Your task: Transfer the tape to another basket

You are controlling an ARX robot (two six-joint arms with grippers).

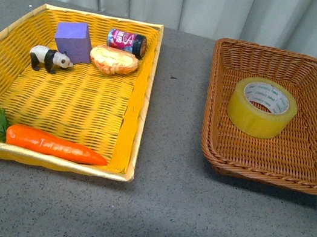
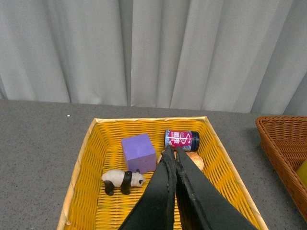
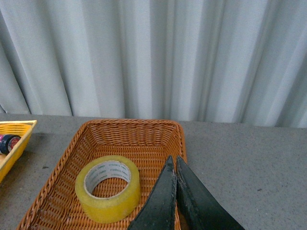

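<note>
Seeing both arms only in their wrist views: left gripper [image 2: 171, 151] has its jaws pressed together with nothing between them, and right gripper [image 3: 173, 159] is the same, closed and empty. We find the tape [image 3: 108, 188] well ahead of the right gripper's tips, lower down and to their left. It lies flat on the floor of the brown basket [image 3: 129, 123], hole up, touching no wall. Its white core carries repeated printed text, too small for us to read. The yellow basket [image 2: 148, 120] sits beyond the left gripper's tips. The can [image 2: 182, 139] lies on its side right past the tips, with a red-pink label and white characters we cannot make out. A bread roll [image 2: 195, 161] is partly hidden behind the left fingers [image 2: 192, 201], and beside them are a purple block [image 2: 138, 153] and a panda figure [image 2: 122, 180]. The carrot [image 1: 55, 145] lies at the yellow basket's near edge, visible in the front view only. Both baskets stand apart on the grey table [image 1: 153, 216].
</note>
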